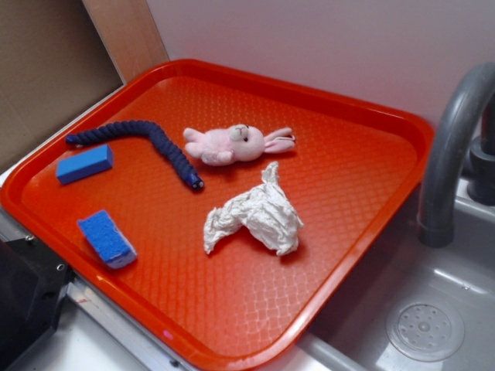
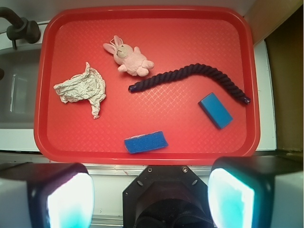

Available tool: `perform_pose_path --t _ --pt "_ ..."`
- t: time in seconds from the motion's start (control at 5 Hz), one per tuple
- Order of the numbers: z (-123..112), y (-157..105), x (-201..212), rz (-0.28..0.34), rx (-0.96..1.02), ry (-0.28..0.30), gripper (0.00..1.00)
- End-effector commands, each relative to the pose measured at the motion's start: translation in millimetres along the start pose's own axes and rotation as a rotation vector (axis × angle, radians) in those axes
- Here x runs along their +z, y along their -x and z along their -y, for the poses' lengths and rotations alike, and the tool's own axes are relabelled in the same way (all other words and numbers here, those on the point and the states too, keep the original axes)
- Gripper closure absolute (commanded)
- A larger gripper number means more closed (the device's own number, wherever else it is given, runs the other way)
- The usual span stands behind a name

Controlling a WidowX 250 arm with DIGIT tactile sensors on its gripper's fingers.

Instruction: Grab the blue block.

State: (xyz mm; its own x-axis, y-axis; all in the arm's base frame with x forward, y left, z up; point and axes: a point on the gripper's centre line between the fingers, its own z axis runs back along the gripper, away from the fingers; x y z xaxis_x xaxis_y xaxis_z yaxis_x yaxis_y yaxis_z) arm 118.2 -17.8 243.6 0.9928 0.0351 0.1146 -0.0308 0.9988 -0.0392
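Note:
The blue block (image 1: pixel 84 164) is a small smooth solid-blue brick lying flat near the left edge of the red tray (image 1: pixel 348 170). In the wrist view the blue block (image 2: pixel 215 110) sits right of centre on the tray (image 2: pixel 166 109), just below the rope's end. My gripper (image 2: pixel 151 197) hangs high over the tray's near edge, well away from the block. It is open, its pale-padded fingers (image 2: pixel 69 199) spread wide with nothing between them. The exterior view shows only a black part of the arm (image 1: pixel 23 301) at the lower left.
Also on the tray are a dimpled blue sponge (image 1: pixel 107 238) (image 2: pixel 146 142), a dark blue braided rope (image 1: pixel 155 139) (image 2: pixel 190 76), a pink plush bunny (image 1: pixel 232 144) (image 2: pixel 129 58) and a crumpled white cloth (image 1: pixel 255 215) (image 2: pixel 80 88). A grey faucet (image 1: pixel 448 154) and sink (image 1: pixel 425 325) lie beside the tray.

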Motion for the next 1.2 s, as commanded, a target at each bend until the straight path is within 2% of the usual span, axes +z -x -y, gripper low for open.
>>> perform_pose_path --t 0.0,0.2,0.4,0.6,0.8,1.0 --pt "0.0 0.0 0.0 0.000 0.000 0.000 0.00" --pt "-22.8 -21.2 -31.7 0.089 -0.216 0.027 0.00" --pt "-45.0 -39.3 -63.0 0.110 -0.451 0.077 0.00" --pt "-79.9 -55.0 -93.5 0.091 -0.554 0.036 0.00" --pt "-106.0 -62.8 -114.8 0.061 -0.575 -0.025 0.00" --pt "-114.2 -58.7 -134.2 0.017 -0.571 -0.058 0.00"
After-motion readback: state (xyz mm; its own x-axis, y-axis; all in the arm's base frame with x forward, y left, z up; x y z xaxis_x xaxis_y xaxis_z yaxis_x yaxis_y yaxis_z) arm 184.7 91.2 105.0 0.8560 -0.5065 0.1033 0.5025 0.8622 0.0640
